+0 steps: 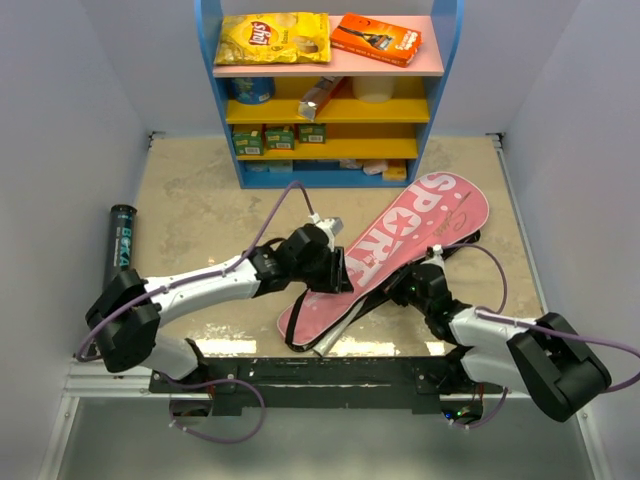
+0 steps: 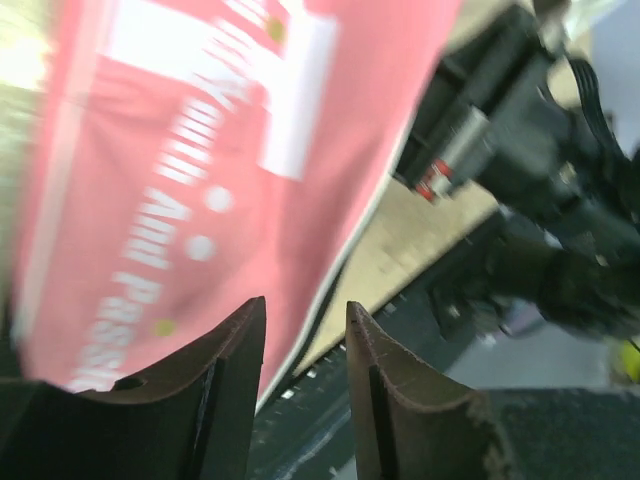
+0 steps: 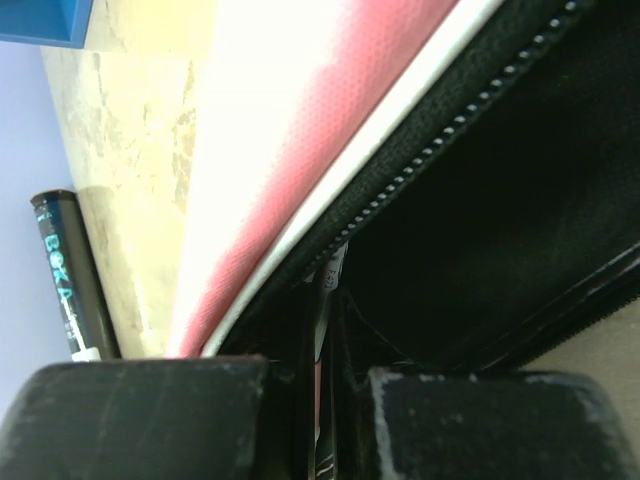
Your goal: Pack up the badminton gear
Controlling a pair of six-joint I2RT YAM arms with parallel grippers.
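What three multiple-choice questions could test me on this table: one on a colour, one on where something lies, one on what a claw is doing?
1. The bag lettered SPORT is: A green; B pink; C yellow.
2. The black tube lies: A at the left edge of the table, apart from the bag; B at its right edge; C on top of the bag.
3. The jaws of the left gripper: A clamp the tube; B clamp the bag; C stand apart, with nothing between them.

Answers: B, its fabric is pink in every view. A, the top view shows the tube alone near the left wall. C, the left wrist view shows an empty gap between the fingers.
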